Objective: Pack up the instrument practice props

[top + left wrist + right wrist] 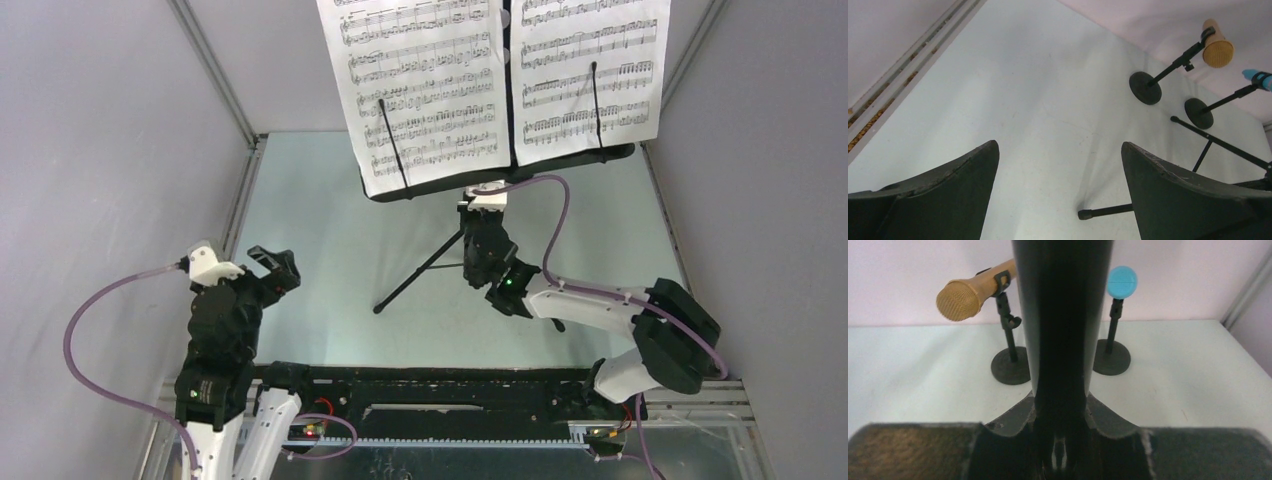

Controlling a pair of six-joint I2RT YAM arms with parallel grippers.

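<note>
1. The black tripod music rack (1060,330) stands upright on the pale grey table (320,220), toward the far middle, with its thin legs splayed on the surface.
2. Two white sheet-music pages (420,90) lie side by side on the rack's desk. A thin black retaining wire (392,140) crosses the lower part of each page.
3. The right jaws, at the end of the right arm (600,305), are clamped on the rack's central pole just beneath the desk. In the right wrist view the pole runs straight up between them.
4. The left jaws, at the end of the left arm (225,320), stand wide apart with nothing between them. They are above bare table at the near left, well apart from the rack.
5. Two short black round-based clip holders (1010,365) stand on the table beyond the rack, near the back wall. They are side by side but not touching.
6. The tan toy microphone (973,295) sits tilted in the clip of one holder, its mesh head out to the side.
7. The light-blue toy microphone (1122,281) sits in the other holder, its round end facing the right wrist camera.
8. In the left wrist view, one rubber-tipped tripod leg (1105,211) rests on the table just ahead of the open jaws.
</note>
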